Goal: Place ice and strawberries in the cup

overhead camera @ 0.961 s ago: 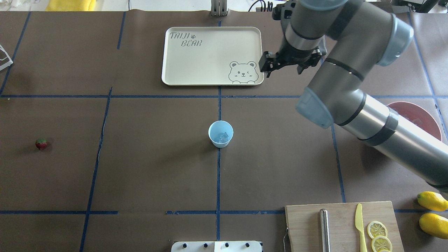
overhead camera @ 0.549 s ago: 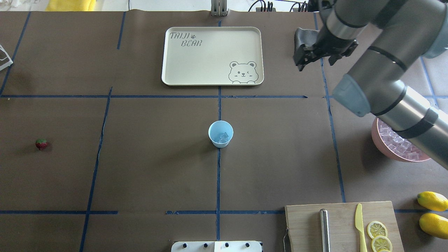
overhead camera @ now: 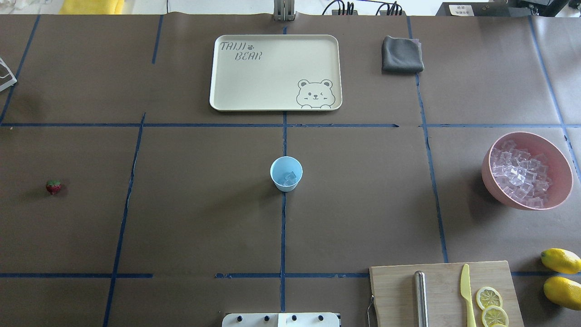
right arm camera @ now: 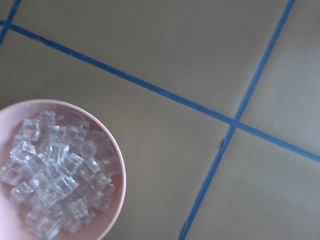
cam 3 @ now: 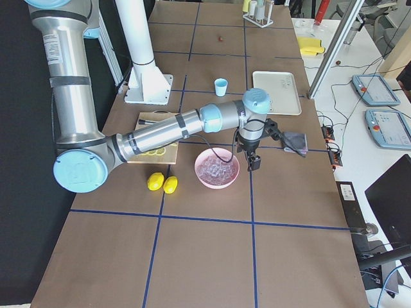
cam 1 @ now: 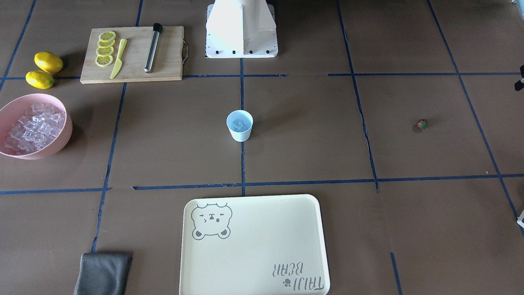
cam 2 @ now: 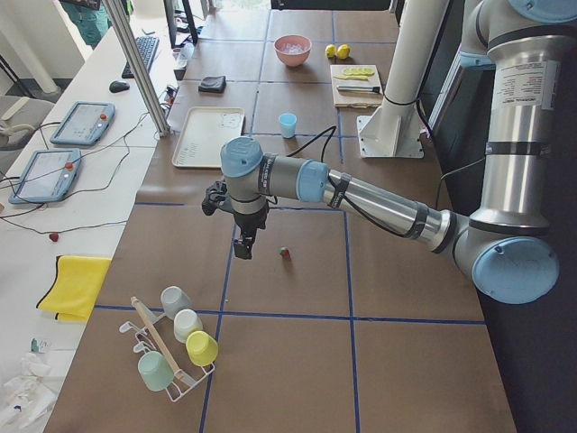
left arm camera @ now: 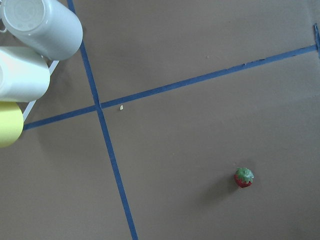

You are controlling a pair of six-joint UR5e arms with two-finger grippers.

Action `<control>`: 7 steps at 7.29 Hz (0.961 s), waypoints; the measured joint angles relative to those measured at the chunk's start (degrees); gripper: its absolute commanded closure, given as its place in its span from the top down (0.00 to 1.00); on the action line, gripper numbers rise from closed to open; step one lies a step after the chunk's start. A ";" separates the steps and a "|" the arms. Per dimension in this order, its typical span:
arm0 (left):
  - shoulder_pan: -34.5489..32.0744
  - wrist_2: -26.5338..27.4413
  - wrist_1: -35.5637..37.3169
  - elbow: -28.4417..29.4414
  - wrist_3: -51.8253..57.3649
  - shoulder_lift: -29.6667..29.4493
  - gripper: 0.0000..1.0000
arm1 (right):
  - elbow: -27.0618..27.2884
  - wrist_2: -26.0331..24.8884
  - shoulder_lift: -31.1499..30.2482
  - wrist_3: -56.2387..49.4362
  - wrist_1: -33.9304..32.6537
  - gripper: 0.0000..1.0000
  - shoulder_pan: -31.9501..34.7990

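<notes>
The light-blue cup (overhead camera: pixel 286 173) stands upright at the table's middle with a few ice cubes (overhead camera: pixel 288 178) in it; it also shows in the front view (cam 1: pixel 240 125). More ice (overhead camera: pixel 522 177) fills the pink bowl (overhead camera: pixel 494 190) at the right. The strawberry (overhead camera: pixel 53 186) lies alone at the far left and shows in the left wrist view (left arm camera: pixel 243 177). My left gripper (cam 2: pixel 243 245) hangs above the table a little beside the strawberry. My right gripper (cam 3: pixel 255 162) hangs just past the pink bowl's rim. Both are open.
A cream tray (overhead camera: pixel 227 91) and a grey cloth (overhead camera: pixel 402 54) lie at the back. A cutting board (overhead camera: pixel 445 281) with knife, metal rod and lemon slices sits front right, two lemons (overhead camera: pixel 560 260) beside it. A rack of mugs (cam 2: pixel 176 343) stands at the left end.
My right arm has swung right and left the overhead view, uncovering the grey cloth and the pink bowl. The cup and strawberry have not moved.
</notes>
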 measured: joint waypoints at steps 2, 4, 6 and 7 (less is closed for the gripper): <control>0.03 -3.34 -0.14 0.52 -0.21 -0.70 1.00 | -0.35 1.13 -6.30 1.41 -0.18 1.00 6.62; 0.03 -4.59 -0.19 -0.15 -2.01 -0.16 1.00 | -0.40 1.30 -7.97 5.96 -0.12 1.00 8.18; 0.21 -4.05 -2.73 -1.55 -4.29 2.70 1.00 | -0.30 1.45 -7.79 7.07 0.00 1.00 8.36; 0.84 -3.04 -4.95 -2.08 -6.07 3.88 1.00 | -0.30 1.48 -7.71 7.12 0.00 1.00 8.38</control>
